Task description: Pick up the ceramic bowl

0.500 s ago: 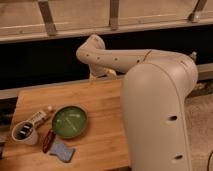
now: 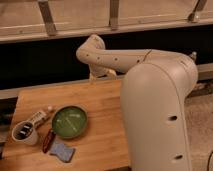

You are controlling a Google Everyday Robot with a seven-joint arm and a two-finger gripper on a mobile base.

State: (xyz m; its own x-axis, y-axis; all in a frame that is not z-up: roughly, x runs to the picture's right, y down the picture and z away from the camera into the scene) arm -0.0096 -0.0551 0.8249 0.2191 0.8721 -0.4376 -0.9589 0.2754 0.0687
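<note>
A blue rectangular sponge [image 2: 61,150] and a white cylindrical mug [image 2: 24,133] lay nearest the camera. Just beyond them, the wide, glossy green ceramic bowl [image 2: 70,121] sat on the wooden table [image 2: 106,116], well in front of the gripper [image 2: 103,73]. The gripper hung at the table's far edge, and it was open.
</note>
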